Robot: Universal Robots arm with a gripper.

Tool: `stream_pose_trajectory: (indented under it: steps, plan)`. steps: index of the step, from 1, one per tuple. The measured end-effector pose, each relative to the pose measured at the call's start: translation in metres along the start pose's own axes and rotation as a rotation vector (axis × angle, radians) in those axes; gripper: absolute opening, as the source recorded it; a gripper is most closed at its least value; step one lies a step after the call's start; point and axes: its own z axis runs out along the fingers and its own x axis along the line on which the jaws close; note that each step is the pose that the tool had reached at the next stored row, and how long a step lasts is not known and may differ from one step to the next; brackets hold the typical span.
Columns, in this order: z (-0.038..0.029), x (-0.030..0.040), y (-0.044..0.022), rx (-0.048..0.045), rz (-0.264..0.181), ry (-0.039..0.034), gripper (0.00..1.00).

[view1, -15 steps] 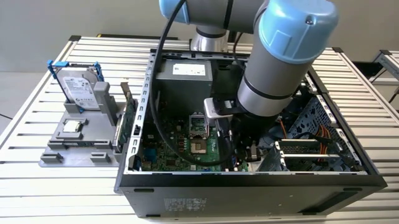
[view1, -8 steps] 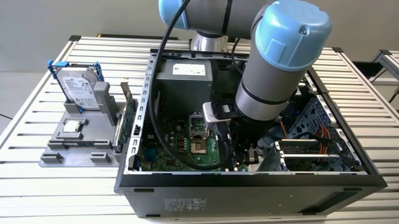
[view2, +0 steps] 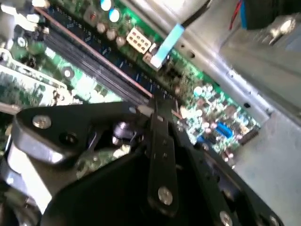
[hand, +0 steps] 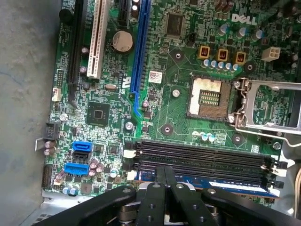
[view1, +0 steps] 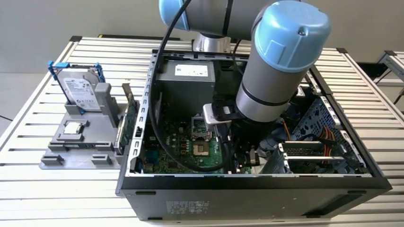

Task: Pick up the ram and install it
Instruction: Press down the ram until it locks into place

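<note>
One hand (hand: 165, 184) clenched on ram (hand: 225, 184), seated over motherboard (hand: 155, 108) slot.

Green motherboard (hand: 155, 94), blue slot (hand: 139, 52), black claw (hand: 167, 188)

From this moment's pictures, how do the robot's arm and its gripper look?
The arm is a grey metal tube with light blue joint caps. Black cables hang along it. A white camera block sits at the wrist. The gripper is black, with flat linkage bars and silver screws.
</note>
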Motion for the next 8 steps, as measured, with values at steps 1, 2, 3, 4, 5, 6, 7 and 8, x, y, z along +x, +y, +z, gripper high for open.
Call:
stream_pose_trajectory:
  steps: [1,2,3,4,5,6,7,8]
  plan:
    - [-0.0035,-0.0004,0.0004,-0.0006,0.001,-0.0016,0.00]
    - [-0.0078,-0.0002,0.0005,-0.0003,0.001,0.0002,0.00]
    - [-0.0115,-0.0001,0.0004,-0.0001,0.000,-0.0002,0.00]
    - [-0.0150,-0.0002,0.0002,-0.0001,0.000,-0.0013,0.00]
    - [-0.0185,-0.0004,0.0002,0.0000,0.000,-0.0023,0.00]
    - [-0.0215,-0.0005,0.0003,0.0000,0.000,-0.0037,0.00]
    - [-0.0242,-0.0006,0.0003,0.0001,0.000,-0.0049,0.00]
    - [-0.0275,-0.0008,0.0003,0.0002,0.000,-0.0058,0.00]
